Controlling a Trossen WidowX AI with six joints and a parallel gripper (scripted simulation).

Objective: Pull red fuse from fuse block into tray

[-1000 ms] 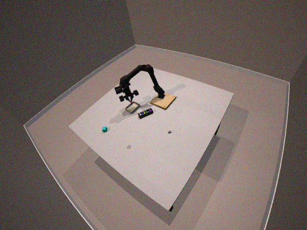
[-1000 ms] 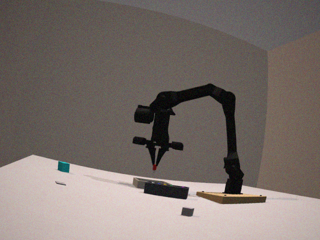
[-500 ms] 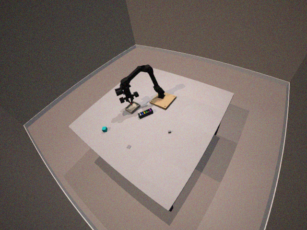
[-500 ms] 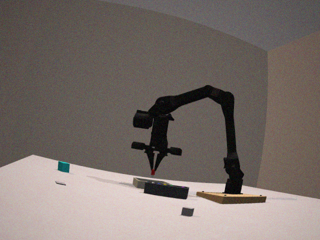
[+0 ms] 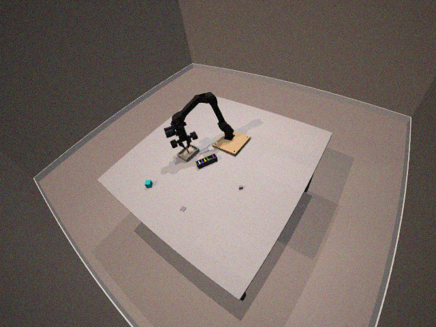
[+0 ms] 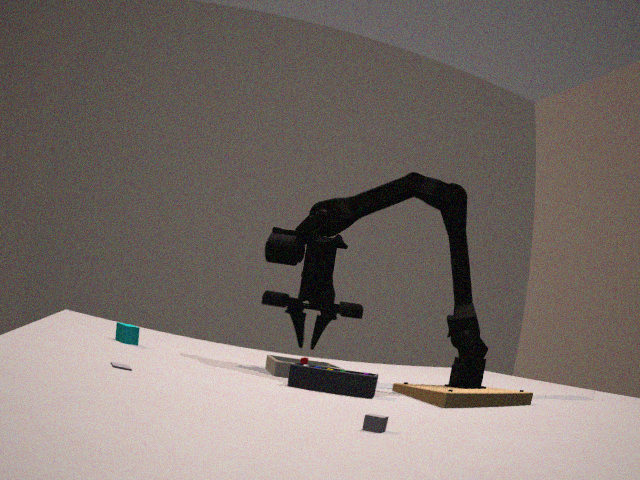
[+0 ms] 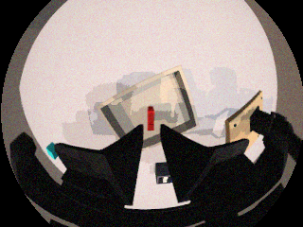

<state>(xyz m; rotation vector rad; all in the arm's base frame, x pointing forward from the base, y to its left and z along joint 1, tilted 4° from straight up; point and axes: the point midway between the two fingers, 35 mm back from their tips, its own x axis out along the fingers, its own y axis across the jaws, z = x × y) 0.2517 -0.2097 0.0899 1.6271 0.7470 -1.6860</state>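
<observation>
The red fuse (image 7: 151, 117) is seen lying in the tray (image 7: 117, 119), apart from the fingers. Above it the gripper (image 6: 309, 338) is held with its fingers parted and nothing between them. To the right, the fuse block (image 6: 332, 381) sits beside the tray.

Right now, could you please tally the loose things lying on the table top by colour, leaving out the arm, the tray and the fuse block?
Teal cube: 1
Grey pieces, one dark block and one pale flat tile: 2
Red fuse, in the tray: 1
Total: 4
</observation>
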